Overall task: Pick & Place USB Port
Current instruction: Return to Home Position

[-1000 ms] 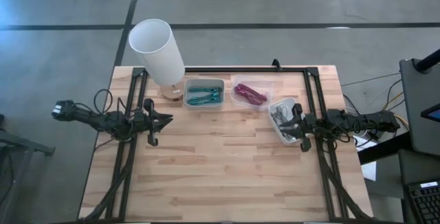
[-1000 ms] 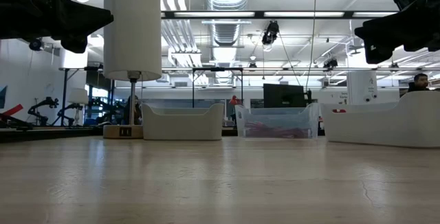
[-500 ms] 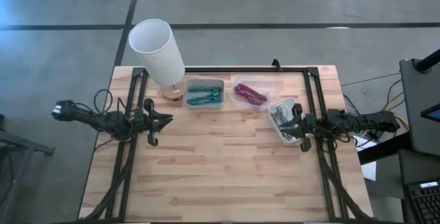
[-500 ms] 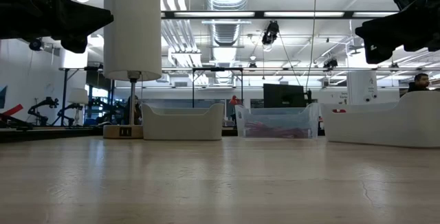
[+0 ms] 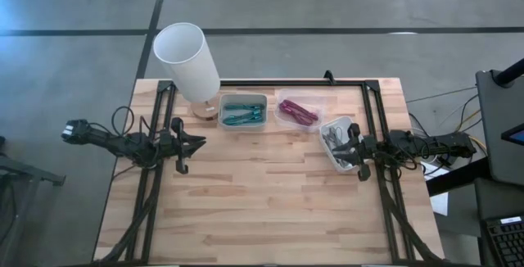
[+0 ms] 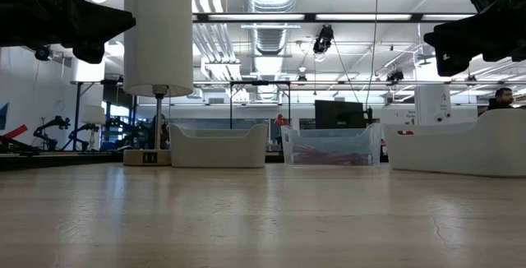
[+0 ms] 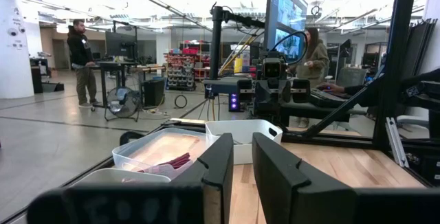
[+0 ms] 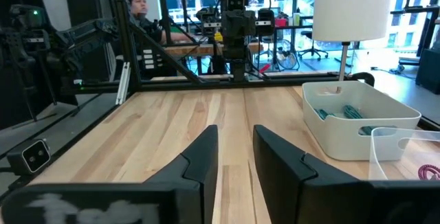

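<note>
Three small bins stand in a row at the table's far side. A white bin [image 5: 242, 113] holds teal cables, a clear bin [image 5: 297, 112] holds magenta cables, and a white bin [image 5: 336, 140] holds grey cables. My left gripper [image 5: 200, 142] hovers high over the table's left part, pointing right, and is open by a narrow gap [image 7: 243, 162]. My right gripper [image 5: 347, 147] hovers over the grey-cable bin's right side, pointing left, and is open by a small gap [image 8: 235, 157]. Both grippers hold nothing. In the low view the left gripper [image 6: 111, 23] and the right gripper [image 6: 440, 42] hang well above the wood.
A lamp with a tall white shade [image 5: 187, 58] stands on its wooden base [image 5: 205, 110] at the far left corner, next to the teal-cable bin. A black frame rail [image 5: 295, 83] runs along the far edge. Bare wood [image 5: 262, 193] fills the middle and near half.
</note>
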